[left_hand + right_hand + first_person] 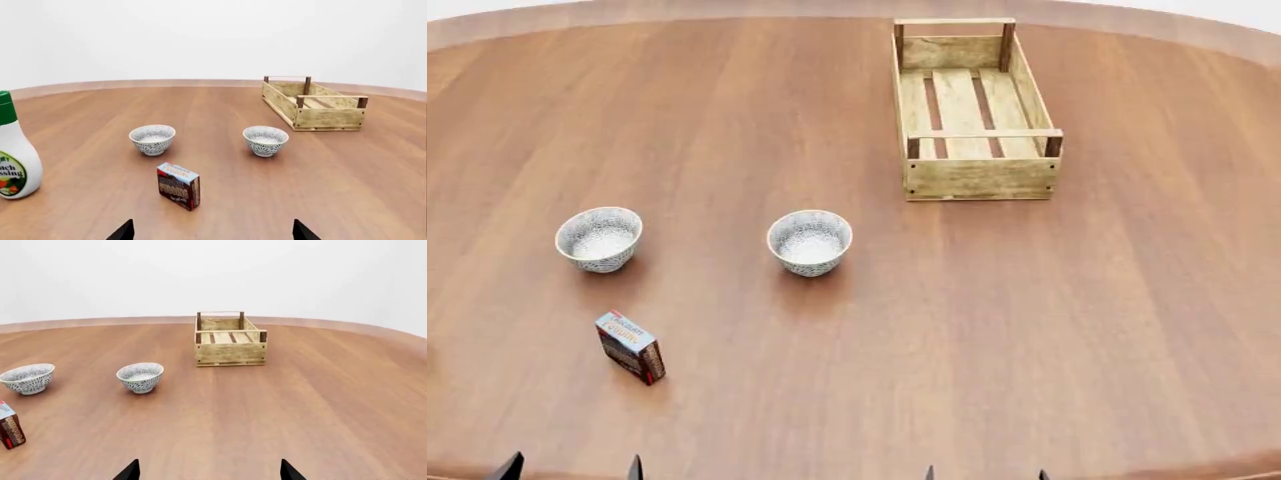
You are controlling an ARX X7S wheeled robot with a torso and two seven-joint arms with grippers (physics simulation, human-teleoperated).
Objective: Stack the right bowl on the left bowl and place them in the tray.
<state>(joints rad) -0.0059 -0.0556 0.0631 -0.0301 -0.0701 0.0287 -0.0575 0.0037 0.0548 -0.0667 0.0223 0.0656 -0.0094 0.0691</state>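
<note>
Two patterned white bowls stand upright on the round wooden table: the left bowl (pixel 599 238) (pixel 152 139) (pixel 27 378) and the right bowl (pixel 810 241) (pixel 265 140) (pixel 140 377), about a bowl's width apart. The tray (pixel 978 179) (pixel 329 118) (pixel 230 354), a light-wood crate, sits empty farther back and to the right. My left gripper (pixel 571 468) (pixel 212 231) and right gripper (pixel 985 474) (pixel 209 471) hover at the table's near edge, both open and empty, only their dark fingertips showing.
A small red-and-blue box (pixel 631 347) (pixel 178 185) (pixel 9 430) stands in front of the left bowl. A white dressing bottle with a green cap (pixel 15 150) stands at the far left. The table's curved far edge (pixel 694 10) lies behind the tray.
</note>
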